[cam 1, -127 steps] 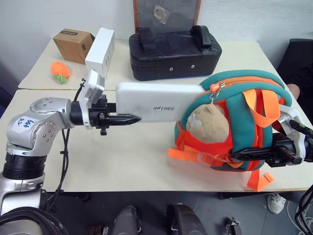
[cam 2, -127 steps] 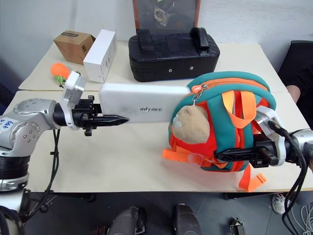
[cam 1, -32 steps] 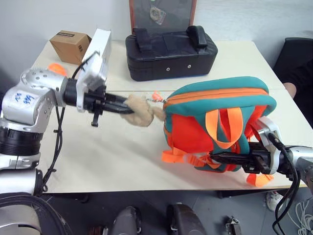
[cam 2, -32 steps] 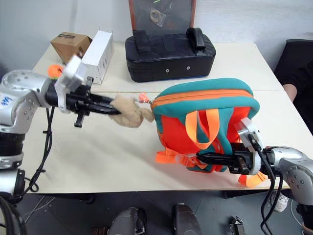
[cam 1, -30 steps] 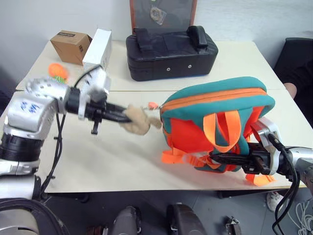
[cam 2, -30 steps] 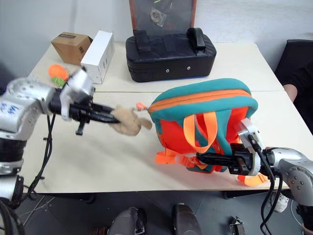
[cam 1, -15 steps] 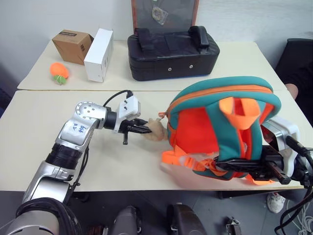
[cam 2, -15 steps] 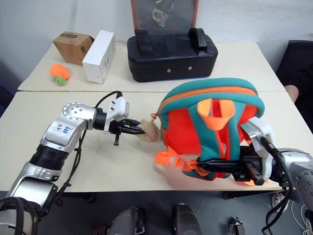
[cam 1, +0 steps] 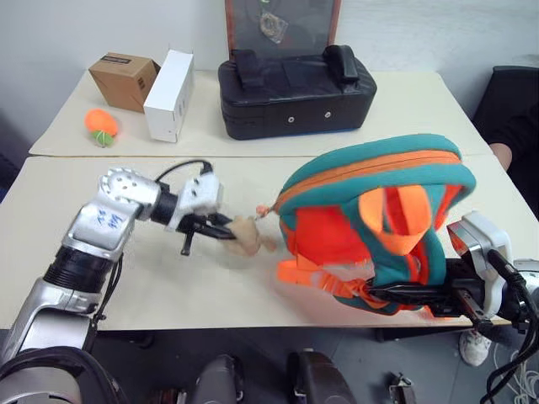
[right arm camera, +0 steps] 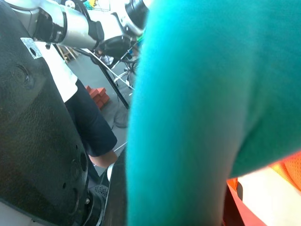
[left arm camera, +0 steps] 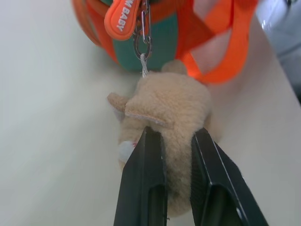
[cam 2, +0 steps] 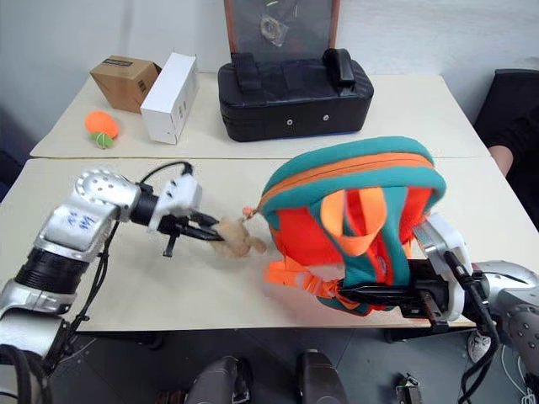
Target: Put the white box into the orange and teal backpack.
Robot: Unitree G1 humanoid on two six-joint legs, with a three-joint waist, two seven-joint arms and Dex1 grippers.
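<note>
Backpack (cam 1: 379, 223), orange with teal trim, stands upright near the front edge of the table (cam 1: 50, 194), its zip line running closed across the top. No flat white box lies on the table now; four seconds ago its end stuck out of the bag's mouth toward the left arm, so it is judged to sit fully inside. The left gripper (left arm camera: 176, 141) pinches the tan plush toy (cam 1: 248, 236) between its two black fingers; the toy hangs by a clip ring from the orange zip pull (left arm camera: 123, 19). A second ago this gripper held the toy against the bag's side; it has since drawn back a little, and the toy now rests on the table just beside the bag's lower left corner. The right gripper (cam 2: 370, 293), fingers pressed together, reaches across the bag's near side at the orange straps (cam 2: 354, 220); what it grips, if anything, is hidden. A black padded bag (cam 1: 295, 88), a taller white carton (cam 1: 168, 82), a brown cardboard box (cam 1: 124, 77) and a small orange ball (cam 1: 101, 124) lie on the far table. Judgement: the packing appears done, with only letting go left.
</note>
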